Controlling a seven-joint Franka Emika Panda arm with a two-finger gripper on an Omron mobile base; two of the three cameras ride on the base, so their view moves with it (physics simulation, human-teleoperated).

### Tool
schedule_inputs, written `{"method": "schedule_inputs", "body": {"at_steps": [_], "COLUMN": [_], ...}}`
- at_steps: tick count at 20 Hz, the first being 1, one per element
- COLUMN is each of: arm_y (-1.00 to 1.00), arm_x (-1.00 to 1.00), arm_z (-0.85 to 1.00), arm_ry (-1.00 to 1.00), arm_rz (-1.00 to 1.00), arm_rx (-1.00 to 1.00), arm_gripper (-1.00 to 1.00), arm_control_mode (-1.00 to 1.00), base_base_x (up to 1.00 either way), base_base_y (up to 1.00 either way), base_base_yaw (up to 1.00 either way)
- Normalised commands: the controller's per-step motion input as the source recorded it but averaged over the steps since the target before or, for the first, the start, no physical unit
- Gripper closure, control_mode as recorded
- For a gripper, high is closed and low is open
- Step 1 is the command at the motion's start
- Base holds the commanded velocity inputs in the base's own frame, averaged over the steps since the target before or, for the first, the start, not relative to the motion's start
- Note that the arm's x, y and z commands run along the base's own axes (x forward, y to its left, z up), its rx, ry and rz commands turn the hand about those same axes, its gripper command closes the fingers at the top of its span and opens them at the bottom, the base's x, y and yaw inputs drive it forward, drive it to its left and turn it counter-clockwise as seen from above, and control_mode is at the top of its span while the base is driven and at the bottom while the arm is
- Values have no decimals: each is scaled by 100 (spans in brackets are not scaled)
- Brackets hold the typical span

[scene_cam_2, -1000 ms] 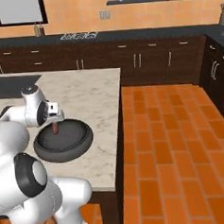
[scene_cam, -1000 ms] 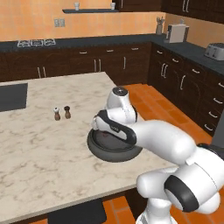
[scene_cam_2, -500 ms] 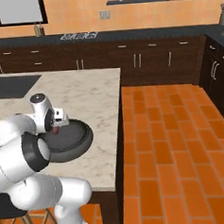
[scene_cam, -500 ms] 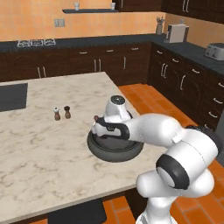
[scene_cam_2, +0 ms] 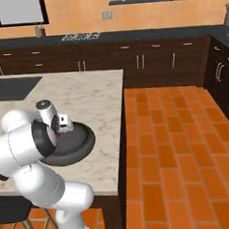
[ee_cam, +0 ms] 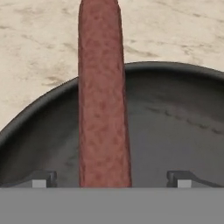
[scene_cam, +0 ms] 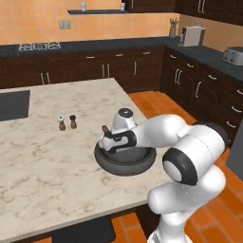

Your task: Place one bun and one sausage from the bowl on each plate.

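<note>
The dark round bowl (scene_cam: 129,169) sits near the right edge of the marble island, and its rim also appears in the right base view (scene_cam_2: 87,141). A long reddish-brown sausage (ee_cam: 103,100) leans on the bowl's rim (ee_cam: 183,69), its tip (scene_cam: 104,129) poking out over the edge. My gripper (scene_cam: 110,142) is down inside the bowl at its left side. In the hand view the gripper (ee_cam: 111,179) is open, with the sausage running between the fingertips (ee_cam: 40,179) and a wide gap on each side. Buns and plates are out of view.
Two small shakers (scene_cam: 67,122) stand on the island left of the bowl. A dark cooktop (scene_cam: 13,104) is set in the island's far left. The island's right edge (scene_cam_2: 122,135) drops to orange tile floor. Dark cabinets line the back wall.
My hand has turned and sunk lower into the bowl's left side, lining up along the sausage. The jaws stayed open. Bowl and shakers have not moved.
</note>
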Motion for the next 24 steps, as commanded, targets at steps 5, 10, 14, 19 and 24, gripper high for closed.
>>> {"method": "schedule_inputs", "body": {"at_steps": [5,10,14,19,24], "arm_y": [2,-18,-29,-2,-3], "arm_x": [10,-6,-59,-92,-100], "arm_z": [-22,-1,50,100,96], "arm_ry": [5,6,0,2,3], "arm_rz": [0,0,-1,-5,0], "arm_rx": [-1,0,0,0,0], "arm_gripper": [100,100,100,100,100], "arm_control_mode": [-100,-100,-100,-100,-100], "base_base_x": [0,0,0,0,0], "base_base_y": [0,0,0,0,0], "base_base_yaw": [0,0,0,0,0]}}
